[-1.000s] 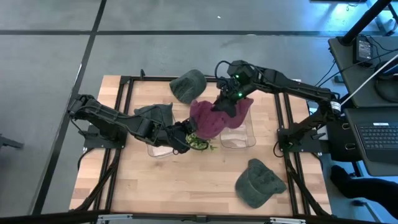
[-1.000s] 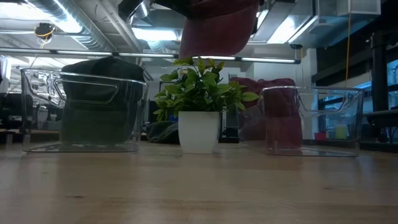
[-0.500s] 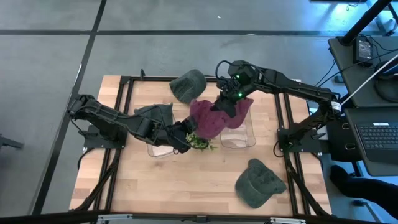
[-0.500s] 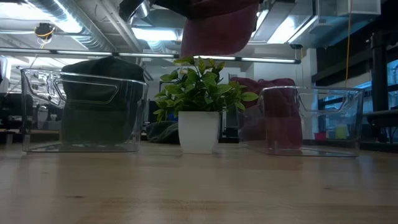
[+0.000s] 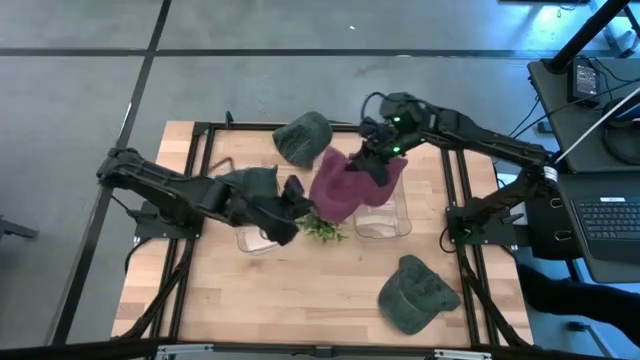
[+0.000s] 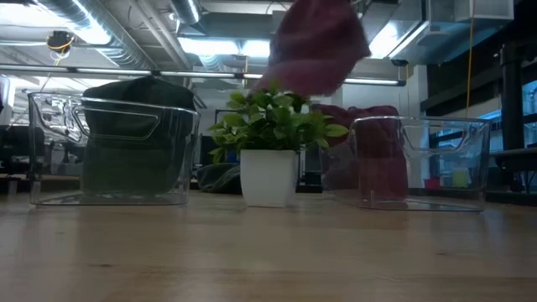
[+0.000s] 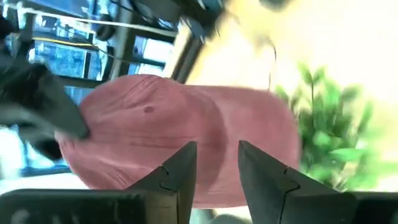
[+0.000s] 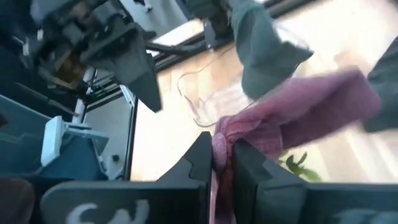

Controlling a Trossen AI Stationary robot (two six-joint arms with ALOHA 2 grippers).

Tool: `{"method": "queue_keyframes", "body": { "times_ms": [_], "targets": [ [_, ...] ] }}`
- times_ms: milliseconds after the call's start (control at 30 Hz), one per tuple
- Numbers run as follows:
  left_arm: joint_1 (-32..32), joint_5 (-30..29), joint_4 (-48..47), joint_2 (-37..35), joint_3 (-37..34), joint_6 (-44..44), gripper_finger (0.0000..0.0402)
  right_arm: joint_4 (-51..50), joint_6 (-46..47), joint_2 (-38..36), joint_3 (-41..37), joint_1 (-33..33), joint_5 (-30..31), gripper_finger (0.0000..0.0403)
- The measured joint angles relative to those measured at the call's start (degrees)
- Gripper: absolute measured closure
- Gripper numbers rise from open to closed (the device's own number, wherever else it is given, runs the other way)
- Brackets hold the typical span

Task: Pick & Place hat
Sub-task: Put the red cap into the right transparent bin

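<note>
the right gripper pinches the maroon cap above the potted plant; the left gripper, fingers slightly parted and empty, is beside the plant.

The red hat is a blur in the low view, and the picture's top edge cuts it off. The gripper holding it cannot be seen there. In the right wrist view the green hat and the table are smeared. From above, the red hat hides part of the plant and part of the right box.
</note>
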Motion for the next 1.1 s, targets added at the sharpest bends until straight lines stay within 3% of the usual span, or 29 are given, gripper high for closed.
{"method": "queue_keyframes", "body": {
  "times_ms": [167,300,500,667,1000,1100],
  "targets": [
    [1.3,3.7,2.7,-5.2,0.0,-13.4,0.0281,-0.9,-1.0,-5.0,1.1,-0.1,0.9,0.0373],
    [3.1,4.1,3.5,-7.7,0.0,-19.2,0.0285,-8.0,-6.7,-7.2,7.0,0.1,2.7,0.0373],
    [5.9,4.2,3.5,-8.1,0.0,-24.5,0.0286,-26.1,-19.3,-7.1,14.6,1.6,14.6,0.0373],
    [7.5,4.7,3.4,-6.8,0.0,-26.5,0.0284,-31.0,-23.4,-6.6,14.1,2.4,21.8,0.037],
    [8.6,6.0,3.4,-3.0,0.0,-27.1,0.0285,-29.9,-31.9,-6.5,6.9,8.0,22.0,0.0371],
    [8.6,5.8,3.5,-1.7,0.0,-27.0,0.0284,-29.9,-33.7,-6.4,6.3,10.3,24.6,0.0371]
  ]
}}
